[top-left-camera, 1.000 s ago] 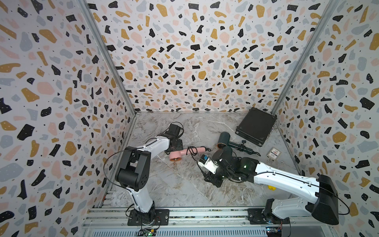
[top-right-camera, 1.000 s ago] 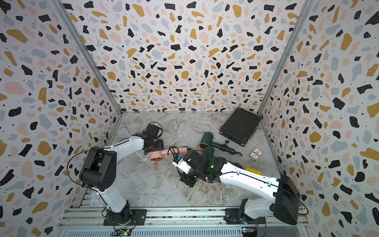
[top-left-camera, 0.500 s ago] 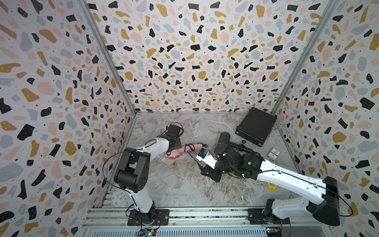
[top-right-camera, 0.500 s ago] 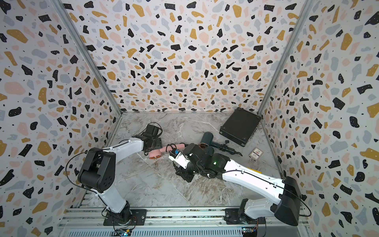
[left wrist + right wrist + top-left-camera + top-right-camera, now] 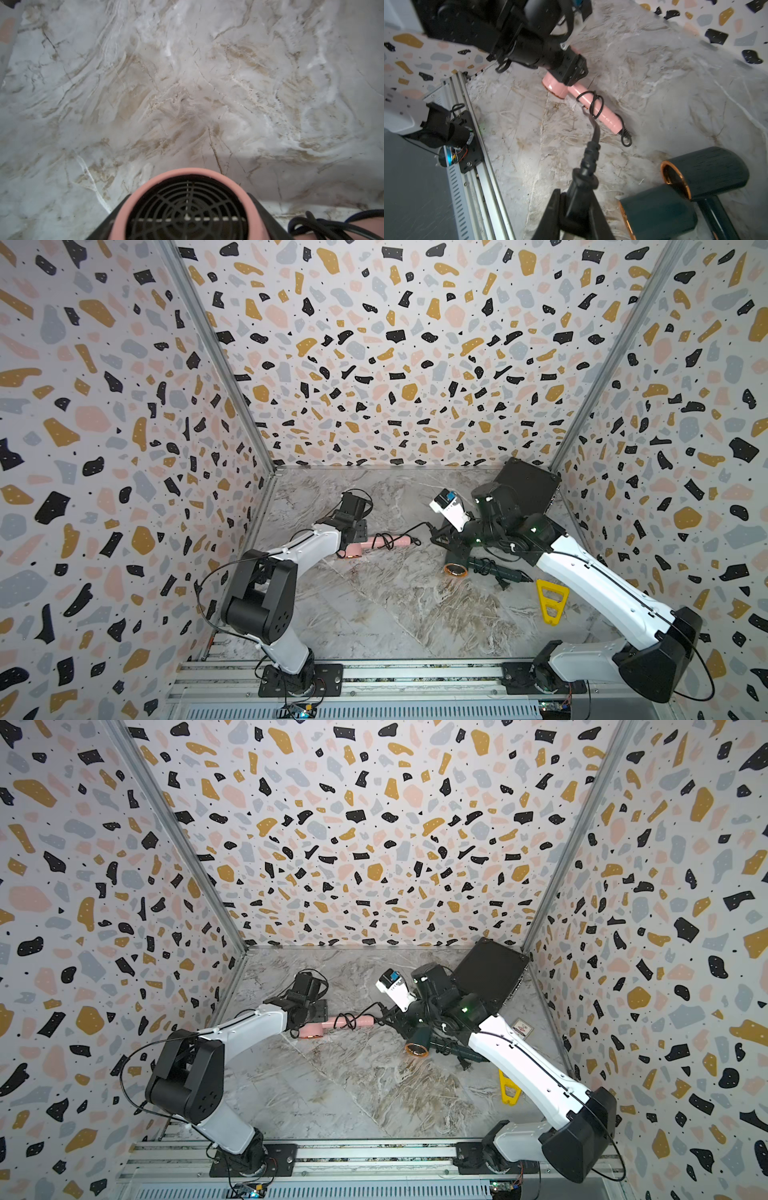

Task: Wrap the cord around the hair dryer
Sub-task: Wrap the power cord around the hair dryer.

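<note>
Your left gripper (image 5: 187, 209) is pinching the round head of the pink hair dryer (image 5: 593, 104). In the left wrist view, a black finger (image 5: 116, 212) presses on each side of the pink ring. The black grille faces the camera. In both top views, this gripper sits at the head end. The pink handle sticks out from it toward the middle of the table (image 5: 374, 614). The dryer lies low on the marble.

Your right gripper (image 5: 577, 214) is pinching the cord (image 5: 591, 149) by its thick black end piece. The jaws squeeze that piece from both sides. From there the cord goes through the air to the pink handle. It goes around the handle in a couple of loose loops near the middle. At the tip of the handle, the cord makes a small curl on the table. In both top views, the right gripper is close to the tip of the handle, and the cord crosses the little gap between them.

Just beside the right gripper lies a dark green hair dryer (image 5: 459, 566). It has a gold ring at its mouth and its own black cord next to it. A flat black case (image 5: 532, 485) sits in the back corner behind the right arm. A yellow triangle (image 5: 550, 601) lies flat on the table near that arm.
</note>
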`<action>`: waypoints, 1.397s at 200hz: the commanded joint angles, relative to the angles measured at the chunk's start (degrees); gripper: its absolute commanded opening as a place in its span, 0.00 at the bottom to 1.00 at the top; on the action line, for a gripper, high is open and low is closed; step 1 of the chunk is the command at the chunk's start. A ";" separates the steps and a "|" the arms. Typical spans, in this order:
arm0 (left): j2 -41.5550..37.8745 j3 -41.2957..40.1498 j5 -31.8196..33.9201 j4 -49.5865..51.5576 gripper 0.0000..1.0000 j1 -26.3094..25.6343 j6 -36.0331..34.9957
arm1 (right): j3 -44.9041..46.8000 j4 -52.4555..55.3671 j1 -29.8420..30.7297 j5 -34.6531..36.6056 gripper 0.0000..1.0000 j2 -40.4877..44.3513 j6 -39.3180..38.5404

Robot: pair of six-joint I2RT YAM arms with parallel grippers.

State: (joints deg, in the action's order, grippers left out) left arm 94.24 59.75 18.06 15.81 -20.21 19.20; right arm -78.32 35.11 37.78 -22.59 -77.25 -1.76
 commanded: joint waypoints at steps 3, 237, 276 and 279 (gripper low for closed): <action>0.47 0.78 6.05 0.73 0.00 0.26 -3.68 | -11.49 -2.26 -2.01 -1.85 0.00 -1.83 -3.63; -13.57 -4.39 -40.38 8.63 0.00 -6.30 -8.30 | -22.08 -6.90 -20.37 -12.58 0.00 -26.55 -0.30; -19.19 -9.29 -58.67 -8.41 0.00 -3.74 0.84 | -17.81 -9.61 -20.90 -14.29 0.00 -26.60 0.72; -19.71 -9.86 -59.74 -9.90 0.00 -3.23 2.18 | -17.24 -9.96 -20.98 -14.42 0.00 -26.49 0.88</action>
State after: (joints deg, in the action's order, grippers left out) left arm 78.74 53.06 -22.94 17.15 -25.43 15.70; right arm -96.82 33.74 18.79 -38.15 -105.45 -2.11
